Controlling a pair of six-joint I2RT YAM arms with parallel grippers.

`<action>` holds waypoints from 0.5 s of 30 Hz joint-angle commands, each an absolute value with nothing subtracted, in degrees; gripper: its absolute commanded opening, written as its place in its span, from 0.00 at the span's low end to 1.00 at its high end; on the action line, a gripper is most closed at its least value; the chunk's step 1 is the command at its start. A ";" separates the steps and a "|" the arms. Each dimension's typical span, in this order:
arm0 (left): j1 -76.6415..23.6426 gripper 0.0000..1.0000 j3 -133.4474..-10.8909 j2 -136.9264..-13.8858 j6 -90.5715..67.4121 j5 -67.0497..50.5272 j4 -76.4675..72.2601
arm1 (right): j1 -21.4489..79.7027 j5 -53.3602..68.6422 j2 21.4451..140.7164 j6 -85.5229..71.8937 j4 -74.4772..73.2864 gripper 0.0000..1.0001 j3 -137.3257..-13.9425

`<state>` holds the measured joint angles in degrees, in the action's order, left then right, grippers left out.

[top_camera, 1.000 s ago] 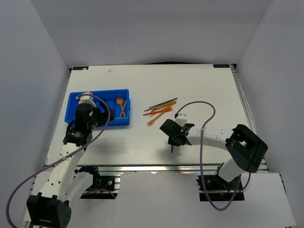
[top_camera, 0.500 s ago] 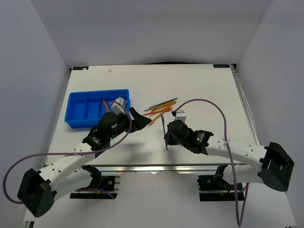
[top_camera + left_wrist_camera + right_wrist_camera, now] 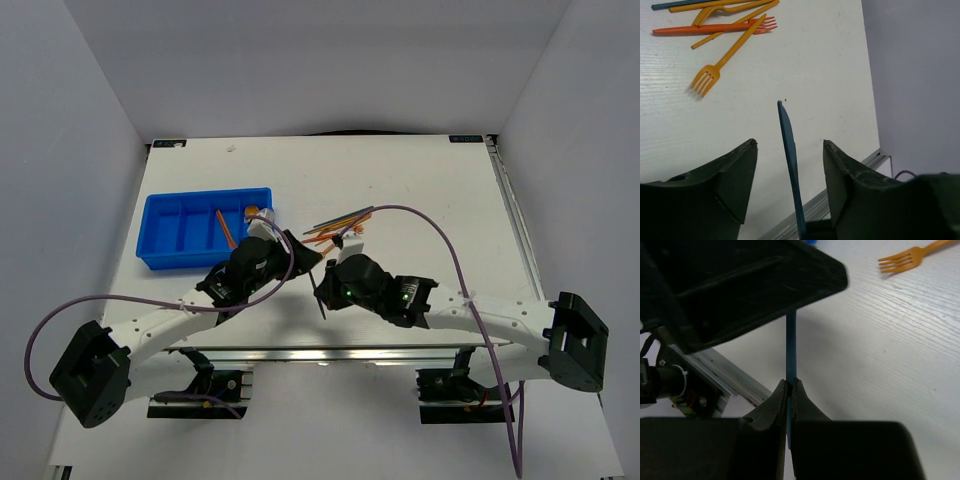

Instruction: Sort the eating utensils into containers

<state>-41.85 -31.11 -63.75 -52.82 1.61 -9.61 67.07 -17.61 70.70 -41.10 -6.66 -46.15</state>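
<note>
My right gripper (image 3: 791, 382) is shut on a dark blue utensil (image 3: 791, 345) and holds it upright above the table; in the top view this gripper (image 3: 322, 290) is at front centre. My left gripper (image 3: 789, 145) is open, with its jaws on either side of the same blue utensil (image 3: 787, 140), not touching it. In the top view the left gripper (image 3: 305, 262) is just left of the right one. A pile of orange, red and dark utensils (image 3: 335, 228) lies behind them. The blue tray (image 3: 175, 225) at the left holds an orange stick (image 3: 225, 228) and an orange spoon (image 3: 252, 211).
An orange fork (image 3: 720, 67) and a red fork (image 3: 715, 28) lie loose nearest the grippers; the orange fork also shows in the right wrist view (image 3: 910, 257). The table's metal front rail (image 3: 725, 372) runs just below the grippers. Purple cables loop over both arms.
My left arm has swung right from over the tray to the table's centre. My right gripper has moved left with the blue utensil, which now stands between the left jaws.
</note>
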 commanded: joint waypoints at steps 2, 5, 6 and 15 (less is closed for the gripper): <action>-42.36 0.56 -31.11 -64.07 -52.56 2.37 -11.69 | 68.38 -15.74 71.80 -39.46 -2.11 0.00 -49.83; -42.36 0.14 -30.94 -63.55 -52.03 2.55 -11.78 | 68.38 -15.56 72.86 -39.37 -1.76 0.00 -50.80; -42.36 0.01 -31.46 -63.37 -51.77 3.16 -10.21 | 68.38 -16.08 73.04 -39.64 -1.84 0.00 -50.97; -33.60 0.00 -47.80 -63.62 -34.56 21.97 16.69 | 63.99 -29.70 66.03 -45.79 -17.74 0.86 -50.28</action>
<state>-38.48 -41.78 -63.86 -42.78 12.64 6.85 65.89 -22.92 70.74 -43.83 -11.31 -48.64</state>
